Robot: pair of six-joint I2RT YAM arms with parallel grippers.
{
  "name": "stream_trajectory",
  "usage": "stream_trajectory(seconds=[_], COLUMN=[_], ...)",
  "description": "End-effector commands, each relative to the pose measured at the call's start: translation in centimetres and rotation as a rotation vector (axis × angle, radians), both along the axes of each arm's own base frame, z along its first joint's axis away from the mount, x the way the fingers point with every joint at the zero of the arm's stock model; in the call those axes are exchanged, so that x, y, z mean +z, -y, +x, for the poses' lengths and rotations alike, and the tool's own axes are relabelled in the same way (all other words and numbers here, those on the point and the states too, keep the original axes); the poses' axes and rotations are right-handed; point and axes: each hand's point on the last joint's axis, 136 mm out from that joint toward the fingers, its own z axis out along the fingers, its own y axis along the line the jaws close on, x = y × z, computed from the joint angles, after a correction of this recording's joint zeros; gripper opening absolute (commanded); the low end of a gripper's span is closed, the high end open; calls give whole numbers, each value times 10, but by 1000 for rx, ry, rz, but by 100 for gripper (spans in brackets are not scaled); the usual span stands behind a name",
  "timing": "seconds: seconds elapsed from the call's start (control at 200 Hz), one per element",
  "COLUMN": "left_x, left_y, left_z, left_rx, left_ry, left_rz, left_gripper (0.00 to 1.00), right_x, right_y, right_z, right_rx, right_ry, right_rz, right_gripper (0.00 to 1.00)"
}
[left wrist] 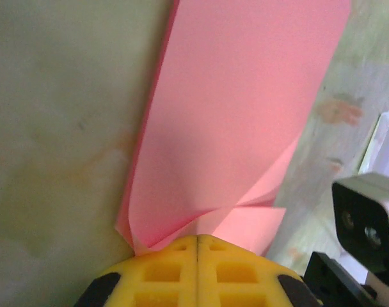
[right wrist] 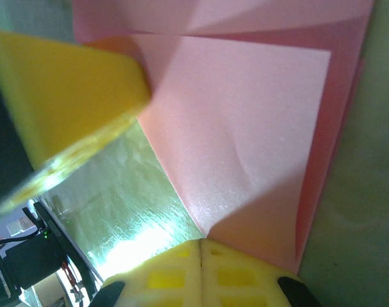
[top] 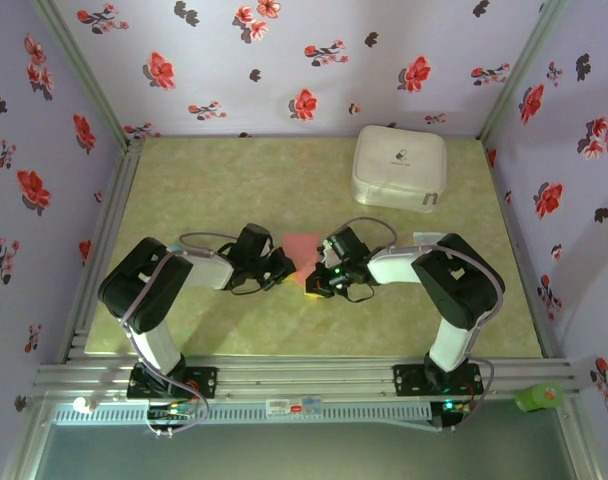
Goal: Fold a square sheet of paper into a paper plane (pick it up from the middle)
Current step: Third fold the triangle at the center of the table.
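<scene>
Desk [top: 214,180] open at far left; white case [top: 399,167] blocks the far-right corner; left claw [top: 282,267] and right claw [top: 313,286] crowd the middle.

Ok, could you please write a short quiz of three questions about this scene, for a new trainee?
1. True or false: the left hand and the right hand are both shut on the paper.
2. Where on the table is the white case?
A. At the near left corner
B. At the far right
C. Under the paper
3. Short answer: is the paper one flat layer, or folded into layers?

Key: 1 true. 2 B. 3 folded into layers.
</scene>
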Motion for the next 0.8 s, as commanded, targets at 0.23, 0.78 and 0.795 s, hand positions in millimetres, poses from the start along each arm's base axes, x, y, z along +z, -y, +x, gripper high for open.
stream_trajectory(seconds=[0.23, 0.78, 0.795], left_x=[-26, 51, 54], left_y=[-49, -41, -40], left_z=[25, 46, 45], left_rx=[93, 66, 61], left_ry=[-28, 146, 153], left_rz=[159, 96, 93], left_gripper=[5, 11, 11], right_x=[-29, -25, -25], right_y=[25, 23, 23], right_z=[-18, -17, -17], right_rx=[-2, 37, 37], right_ry=[-73, -68, -69], right_rz=[-121, -115, -116], right_gripper=[2, 2, 2])
